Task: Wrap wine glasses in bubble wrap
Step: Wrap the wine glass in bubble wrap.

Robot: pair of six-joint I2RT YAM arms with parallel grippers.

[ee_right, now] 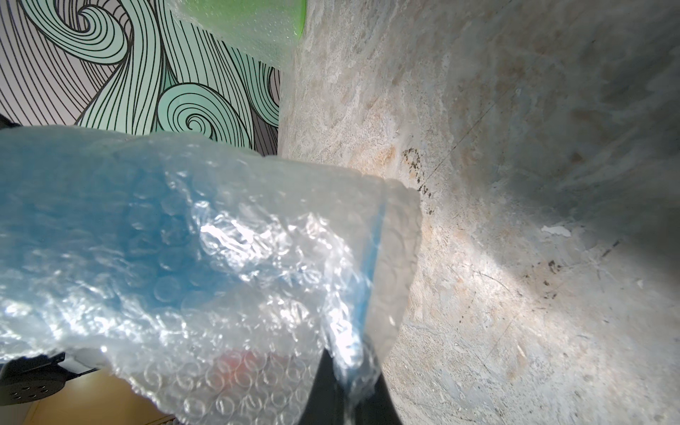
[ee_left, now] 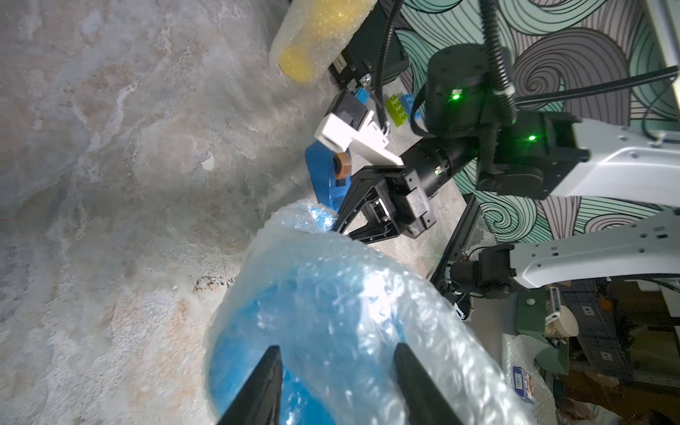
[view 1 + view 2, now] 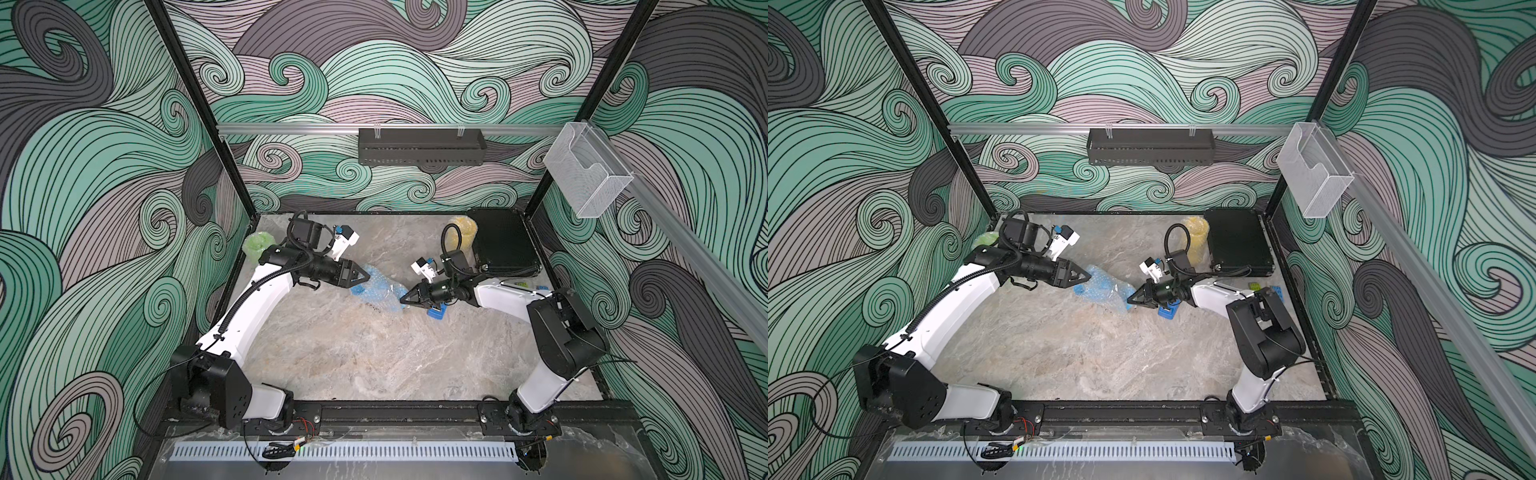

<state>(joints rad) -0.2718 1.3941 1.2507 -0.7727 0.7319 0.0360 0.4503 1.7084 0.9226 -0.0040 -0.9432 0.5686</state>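
The blue wine glass [image 3: 374, 286] is held up at a tilt above mid-table, rolled in bubble wrap [image 3: 387, 294]. My left gripper [image 3: 364, 276] is at the bowl end; in its wrist view the fingers [image 2: 270, 382] stand apart over the wrapped bowl [image 2: 312, 331], so the gripper [image 2: 336, 349] is open. My right gripper [image 3: 403, 300] is at the other end, shut [image 1: 347, 368] on the bubble wrap [image 1: 257, 257] beside the glass's blue edge [image 1: 368, 279]. A green wine glass [image 3: 257, 245] and a yellow wine glass [image 3: 463, 232], both in bubble wrap, stand at the back.
A blue tape dispenser [image 3: 436, 311] lies just under my right wrist. A black case [image 3: 503, 243] sits in the back right corner, next to the yellow glass. Small toy bricks [image 2: 397, 108] lie by the right wall.
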